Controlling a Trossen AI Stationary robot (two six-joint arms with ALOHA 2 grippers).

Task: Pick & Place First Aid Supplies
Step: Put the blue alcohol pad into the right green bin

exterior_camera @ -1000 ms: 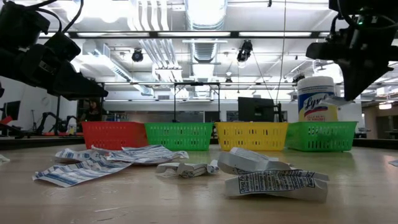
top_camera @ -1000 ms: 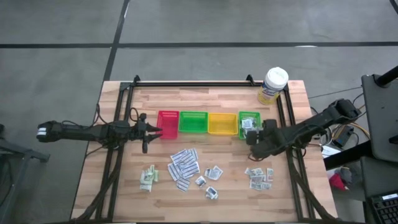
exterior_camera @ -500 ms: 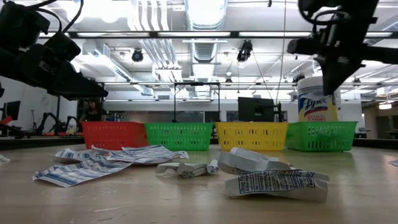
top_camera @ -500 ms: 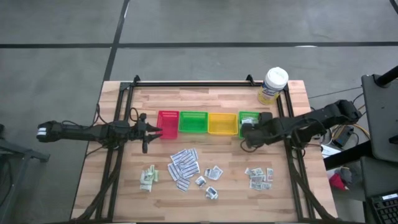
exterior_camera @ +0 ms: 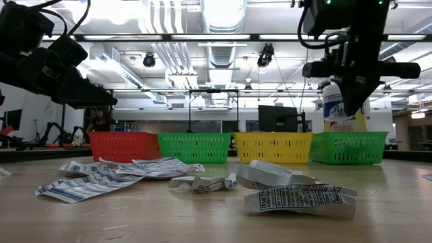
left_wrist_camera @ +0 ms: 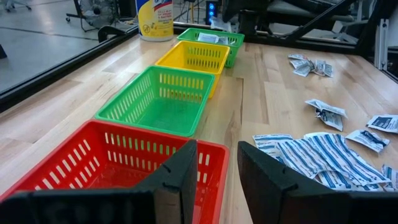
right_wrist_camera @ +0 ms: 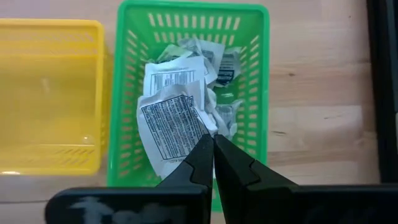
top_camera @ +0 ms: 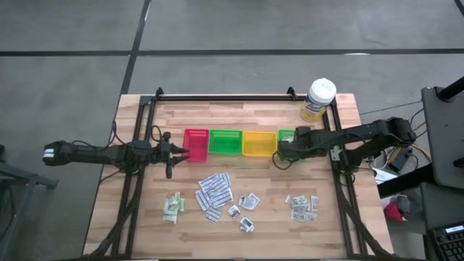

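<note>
Wooden counter: right pincer, pinched on a white packet, hangs directly above the far-right green tray.

R gripper fingers pinched together, arm extended; L gripper fingers apart.

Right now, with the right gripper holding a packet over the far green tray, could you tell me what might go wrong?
1. The right gripper pinches only a corner of the white printed paper packet; it could slip free early.
2. The small green plastic tray already holds a pile of packets, so the new one might perch on top and slide over the rim.
3. The packet hangs near the neighbouring yellow plastic tray; released off-centre, it could land there.
</note>
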